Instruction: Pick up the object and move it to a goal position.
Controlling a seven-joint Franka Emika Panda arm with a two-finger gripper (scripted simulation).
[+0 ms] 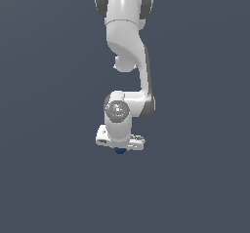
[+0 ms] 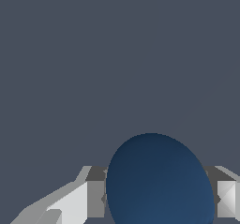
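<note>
Your hand (image 1: 120,148) hangs below the arm (image 1: 128,56) with its fingers pointing down, and the ball (image 1: 120,151) sits between them, only a sliver of dark blue showing under the white body in the exterior view. In the wrist view the ball (image 2: 159,181) fills the space between the two fingers (image 2: 96,197), with a grey pad touching or all but touching it on each side. You can read that as the hand clamped on the ball, or at the very least closed to its width; the contact itself is not sharp enough to swear to.

Whether the ball is off the counter (image 1: 49,188) is harder to say. The surface is one flat grey-blue field with no shadow or edge to judge height by, so you cannot tell if the lift has begun.

So take the reach and the grasp as most likely done. What is left is the carry: raising the ball if it is not up already, and taking it to the goal. No goal marker shows in either view, so you cannot judge how far away that spot is.
</note>
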